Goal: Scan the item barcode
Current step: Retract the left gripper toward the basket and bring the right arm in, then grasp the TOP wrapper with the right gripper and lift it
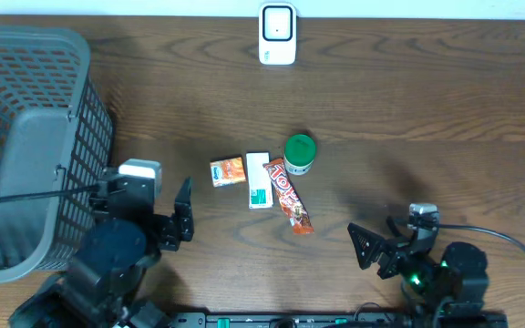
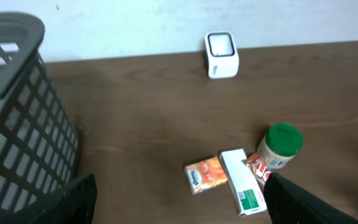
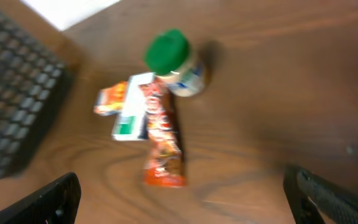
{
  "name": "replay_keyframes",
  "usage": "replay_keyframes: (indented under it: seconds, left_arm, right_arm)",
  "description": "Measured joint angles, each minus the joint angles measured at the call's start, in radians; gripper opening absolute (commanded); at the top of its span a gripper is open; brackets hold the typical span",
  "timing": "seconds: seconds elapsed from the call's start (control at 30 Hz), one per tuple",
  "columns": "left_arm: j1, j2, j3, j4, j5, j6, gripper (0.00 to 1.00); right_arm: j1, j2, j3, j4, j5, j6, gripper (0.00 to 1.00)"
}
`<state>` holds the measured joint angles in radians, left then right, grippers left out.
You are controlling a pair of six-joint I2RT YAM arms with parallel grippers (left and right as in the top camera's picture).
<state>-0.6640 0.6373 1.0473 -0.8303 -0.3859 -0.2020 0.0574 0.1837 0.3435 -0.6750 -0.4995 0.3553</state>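
A white barcode scanner [image 1: 277, 34] stands at the table's far edge, also in the left wrist view [image 2: 221, 55]. Mid-table lie an orange packet [image 1: 228, 171], a white-and-green box [image 1: 259, 179], a red candy bar [image 1: 290, 195] and a green-lidded jar [image 1: 299, 154], close together. My left gripper [image 1: 184, 215] is open, left of the packet and holding nothing; its view shows the packet [image 2: 204, 174] and box [image 2: 241, 186] ahead. My right gripper [image 1: 379, 239] is open and empty, right of the candy bar [image 3: 161, 140], with the jar [image 3: 173, 62] beyond.
A large grey mesh basket [image 1: 25, 137] fills the left side of the table, close to my left arm. Bare brown wood lies between the items and the scanner, and to the right of the jar.
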Motion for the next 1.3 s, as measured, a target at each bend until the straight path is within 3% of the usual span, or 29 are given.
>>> replay_keyframes:
  seconds: [0.13,0.3,0.57,0.67,0.97,1.07,1.3]
  left_arm:
    - [0.000,0.038,-0.008,0.001,-0.006,-0.015,0.85]
    - [0.000,0.056,-0.008,0.003,-0.010,-0.025,0.85]
    - [0.000,0.057,-0.009,0.002,-0.010,-0.031,0.85]
    - [0.000,0.056,-0.009,0.000,-0.010,-0.031,0.85]
    - [0.000,0.056,-0.009,-0.034,-0.010,-0.031,0.85]
    - [0.000,0.056,-0.009,-0.056,-0.010,-0.031,0.85]
    - [0.000,0.056,-0.009,-0.068,-0.010,-0.031,0.85]
  right_arm:
    - [0.090,0.143,0.154,-0.053,0.017,-0.013,0.99]
    - [0.275,0.408,0.177,-0.030,0.100,-0.023,0.99]
    - [0.810,0.883,0.381,-0.016,0.478,-0.023,0.99]
    - [1.003,1.077,0.463,0.095,0.620,-0.043,0.99]
    - [1.063,1.436,0.473,0.083,0.875,-0.099,0.93]
    - [1.063,1.458,0.506,0.056,0.917,-0.097,0.91]
    - [1.032,1.460,0.533,0.081,0.993,-0.097,0.65]
